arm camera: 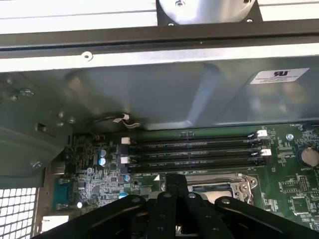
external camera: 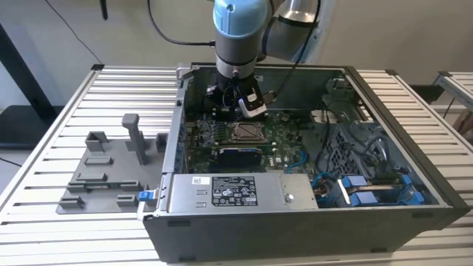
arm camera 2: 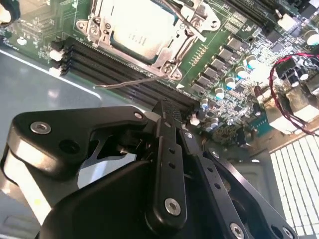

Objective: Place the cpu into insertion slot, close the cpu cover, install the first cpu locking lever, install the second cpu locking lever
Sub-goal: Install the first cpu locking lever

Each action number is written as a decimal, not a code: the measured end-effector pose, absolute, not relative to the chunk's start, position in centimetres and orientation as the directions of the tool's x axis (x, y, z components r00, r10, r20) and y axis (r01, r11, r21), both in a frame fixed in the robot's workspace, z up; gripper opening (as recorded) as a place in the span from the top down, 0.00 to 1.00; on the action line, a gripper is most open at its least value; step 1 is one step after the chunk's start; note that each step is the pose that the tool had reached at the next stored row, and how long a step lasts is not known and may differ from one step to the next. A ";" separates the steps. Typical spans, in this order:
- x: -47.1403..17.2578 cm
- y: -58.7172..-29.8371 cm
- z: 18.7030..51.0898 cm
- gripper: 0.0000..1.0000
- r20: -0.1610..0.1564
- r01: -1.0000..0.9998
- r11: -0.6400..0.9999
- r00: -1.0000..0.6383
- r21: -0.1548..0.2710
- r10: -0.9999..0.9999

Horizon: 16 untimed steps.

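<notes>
The cpu [arm camera 2: 134, 30] lies with its silver top up inside the insertion slot [external camera: 245, 132] on the green board. The silver cpu cover [arm camera 2: 97, 26] lies flat around it as a frame. One thin locking lever [arm camera 2: 192, 24] runs along one side of the socket. Another thin metal rod [arm camera 2: 124, 82] sticks out over the black memory slots [arm camera: 194, 152]. My gripper [arm camera 2: 168, 107] hangs above the board beside the socket, toward the case's back wall, shut with nothing between its fingers. The exterior view has the gripper [external camera: 240, 108] just behind the socket, and nearly the whole socket shows in front of the fingers [arm camera: 174, 181].
The open computer case [external camera: 310, 216] encloses the board, with its grey back wall [arm camera: 164, 94] close behind the gripper. A power supply [external camera: 236, 191] sits in front, and cables and blue drive bays [external camera: 369, 191] are on the exterior view's right. A grey fixture tray [external camera: 103, 172] lies outside the case on the left.
</notes>
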<state>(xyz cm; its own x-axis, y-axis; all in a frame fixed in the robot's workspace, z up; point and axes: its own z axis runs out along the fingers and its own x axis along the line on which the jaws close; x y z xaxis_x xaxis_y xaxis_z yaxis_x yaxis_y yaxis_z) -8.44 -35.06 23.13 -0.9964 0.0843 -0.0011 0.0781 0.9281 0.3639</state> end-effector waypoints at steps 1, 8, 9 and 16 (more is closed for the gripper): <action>-8.5 -35.0 23.0 0.89 -0.001 0.078 0.927 -0.996 0.366 0.084; -8.5 -34.8 21.8 0.89 -0.001 0.078 0.922 -0.996 0.380 0.084; -8.5 -34.7 21.6 0.89 -0.001 0.078 0.921 -0.996 0.382 0.084; -8.4 -34.6 20.7 0.89 0.000 0.078 0.915 -0.996 0.395 0.084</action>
<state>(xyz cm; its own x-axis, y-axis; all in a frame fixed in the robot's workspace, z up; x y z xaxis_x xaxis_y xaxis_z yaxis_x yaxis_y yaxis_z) -8.44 -34.60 20.69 -0.9964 0.0844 0.0002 0.0776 0.9155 0.3948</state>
